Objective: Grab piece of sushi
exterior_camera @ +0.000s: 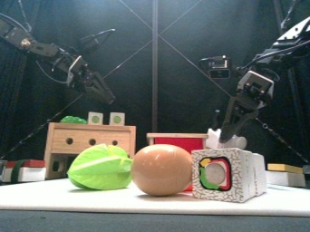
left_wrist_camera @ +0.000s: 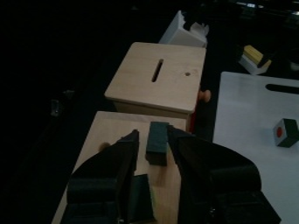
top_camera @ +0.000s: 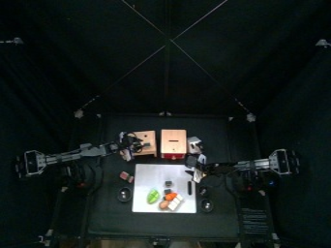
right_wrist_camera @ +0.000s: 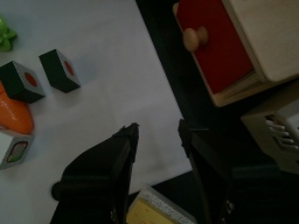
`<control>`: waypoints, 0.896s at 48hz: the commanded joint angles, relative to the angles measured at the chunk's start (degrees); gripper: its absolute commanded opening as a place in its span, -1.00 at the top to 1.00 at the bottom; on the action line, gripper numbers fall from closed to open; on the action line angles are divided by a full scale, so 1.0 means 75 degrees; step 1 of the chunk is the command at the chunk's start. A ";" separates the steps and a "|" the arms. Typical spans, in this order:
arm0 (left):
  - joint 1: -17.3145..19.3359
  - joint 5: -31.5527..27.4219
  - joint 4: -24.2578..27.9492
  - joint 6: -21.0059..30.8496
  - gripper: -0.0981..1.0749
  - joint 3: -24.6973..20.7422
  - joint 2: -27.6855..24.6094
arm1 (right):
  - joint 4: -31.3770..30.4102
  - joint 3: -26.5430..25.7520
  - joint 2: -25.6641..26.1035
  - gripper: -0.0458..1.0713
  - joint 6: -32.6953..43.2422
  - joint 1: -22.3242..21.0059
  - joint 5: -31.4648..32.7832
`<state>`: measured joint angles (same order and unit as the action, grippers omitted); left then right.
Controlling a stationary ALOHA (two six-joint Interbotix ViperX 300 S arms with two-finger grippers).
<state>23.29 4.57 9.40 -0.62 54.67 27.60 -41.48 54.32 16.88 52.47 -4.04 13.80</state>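
Two sushi pieces (right_wrist_camera: 42, 72) are seen on the white mat (right_wrist_camera: 117, 96), at ten o'clock from the right gripper (right_wrist_camera: 159, 144), whose fingers are released and empty. The left gripper (left_wrist_camera: 158, 147) is spread above a wooden box (left_wrist_camera: 158, 79), around a small dark block (left_wrist_camera: 156, 143).

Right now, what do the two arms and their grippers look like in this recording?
Both arms are black, jointed linkages with loose black cables along them. The left gripper has two broad, matte black jaws with rounded outer edges. The right gripper has the same pair of black jaws, tapering toward the tips. In the front view the right arm carries a boxy black wrist block. No markings are legible.
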 commanded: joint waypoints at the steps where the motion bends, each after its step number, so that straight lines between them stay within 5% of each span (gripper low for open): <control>1: -0.0234 0.0141 0.0000 0.0000 -0.43 -0.0129 0.0035 | 0.0000 -0.0164 0.0082 -0.51 0.0012 -0.0023 -0.0035; 9: -0.1535 0.0715 -0.0129 0.0059 -0.44 -0.0105 -0.0469 | -0.0012 -0.0164 0.0082 -0.51 0.0000 -0.0035 -0.0035; 18: -0.2613 0.1676 -0.0527 0.0035 -0.49 -0.0387 -0.1816 | 0.0012 -0.0141 0.0082 -0.51 0.0012 -0.0035 -0.0035; 43: -0.3609 0.1488 -0.1324 0.0035 -0.67 -0.1746 -0.4020 | 0.0012 -0.0117 0.0082 -0.51 0.0012 -0.0035 -0.0035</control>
<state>-2.64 16.61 1.05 -0.18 43.77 -1.58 -41.40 54.32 16.88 52.47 -4.04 13.80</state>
